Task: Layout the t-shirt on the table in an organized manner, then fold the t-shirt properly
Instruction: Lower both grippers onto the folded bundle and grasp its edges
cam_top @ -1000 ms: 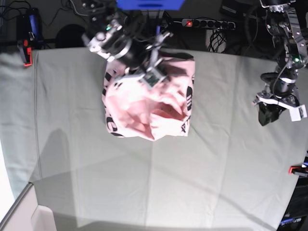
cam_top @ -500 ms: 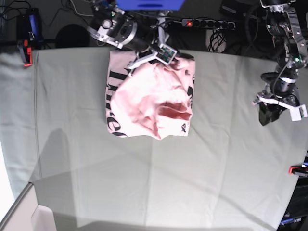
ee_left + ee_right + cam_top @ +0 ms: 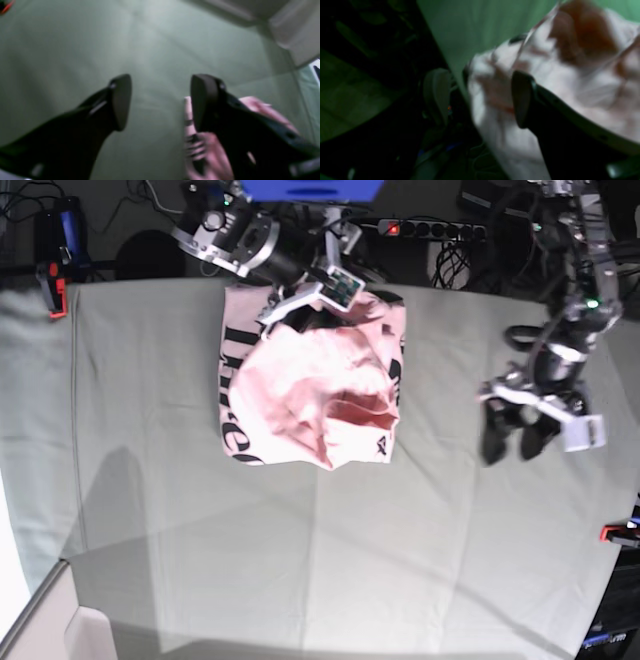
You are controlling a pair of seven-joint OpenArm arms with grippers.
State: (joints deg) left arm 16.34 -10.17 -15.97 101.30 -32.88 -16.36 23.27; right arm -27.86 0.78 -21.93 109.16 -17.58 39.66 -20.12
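Observation:
The pink t-shirt (image 3: 310, 385) lies bunched in a rough square at the far middle of the table (image 3: 300, 560), with black lettering along its left edge. My right gripper (image 3: 305, 308) is at the shirt's far edge. In the right wrist view this gripper (image 3: 480, 100) is open, and the t-shirt (image 3: 570, 82) lies blurred under and past its fingers. My left gripper (image 3: 510, 445) hangs over bare table to the right of the shirt. In the left wrist view it (image 3: 160, 102) is open and empty, and the t-shirt (image 3: 200, 152) shows low beside the right finger.
Red clamps (image 3: 55, 295) (image 3: 620, 532) sit at the table's left and right edges. A power strip (image 3: 430, 227) and cables lie beyond the far edge. A white object (image 3: 60, 625) stands at the near left corner.
My right gripper carried cloth to the shirt's far edge, then its jaws opened. My left arm swung in from the right edge toward the shirt, and its jaws opened wider.

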